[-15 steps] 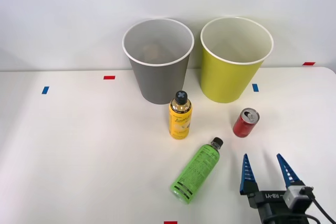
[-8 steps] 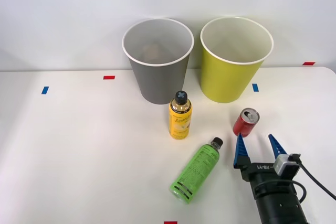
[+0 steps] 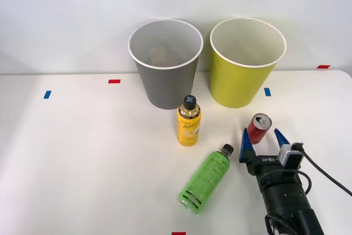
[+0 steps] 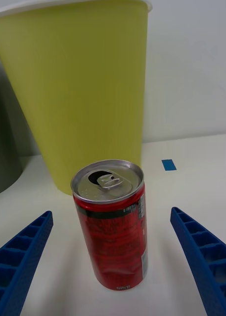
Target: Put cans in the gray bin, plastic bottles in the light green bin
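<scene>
— What moved since a second ago?

— Forward went my tool (image 3: 260, 138): it was back near the surface's (image 3: 82, 152) near right edge, well short of the red can (image 3: 257, 128), and now its blue fingers (image 4: 21, 256) stand wide on either side of the can, one to each side, neither touching it.

— And the can itself?

— Same spot, upright toward the right side of the surface, just in front of the light green bin (image 3: 242, 67). Its silver top and pull-tab face up.

— Anything else shifted?

— No. The gray bin (image 3: 165, 64) stands beside the lime one near the far edge. The yellow bottle (image 3: 188, 122) stands upright in front of the gray bin, and the green bottle (image 3: 207, 179) lies on its side, cap pointing toward the can.
</scene>
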`<state>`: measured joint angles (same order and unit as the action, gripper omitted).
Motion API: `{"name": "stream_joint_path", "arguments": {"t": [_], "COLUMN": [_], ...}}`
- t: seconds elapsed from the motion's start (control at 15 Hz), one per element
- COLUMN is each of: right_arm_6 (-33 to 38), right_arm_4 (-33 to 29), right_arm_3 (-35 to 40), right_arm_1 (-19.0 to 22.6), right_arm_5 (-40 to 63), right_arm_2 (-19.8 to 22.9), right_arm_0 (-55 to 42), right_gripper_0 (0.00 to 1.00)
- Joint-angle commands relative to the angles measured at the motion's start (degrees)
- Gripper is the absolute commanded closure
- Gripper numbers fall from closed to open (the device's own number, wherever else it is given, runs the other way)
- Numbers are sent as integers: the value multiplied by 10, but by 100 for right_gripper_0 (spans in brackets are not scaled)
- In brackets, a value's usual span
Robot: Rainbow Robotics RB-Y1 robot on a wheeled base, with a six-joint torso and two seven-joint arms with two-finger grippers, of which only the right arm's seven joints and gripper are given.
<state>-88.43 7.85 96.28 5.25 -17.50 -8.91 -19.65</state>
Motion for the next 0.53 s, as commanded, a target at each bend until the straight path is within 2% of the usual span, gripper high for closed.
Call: {"name": "stream_joint_path", "arguments": {"t": [0.07, 0.53], "right_arm_6": [-3, -15], "right_arm_4": [-1, -3], "right_arm_3": [-40, -61], "right_arm_1": [-7, -7], "right_arm_5": [-1, 0], "right_arm_2": [14, 21], "right_arm_0": [38, 70], "right_gripper_0": [18, 19]}}
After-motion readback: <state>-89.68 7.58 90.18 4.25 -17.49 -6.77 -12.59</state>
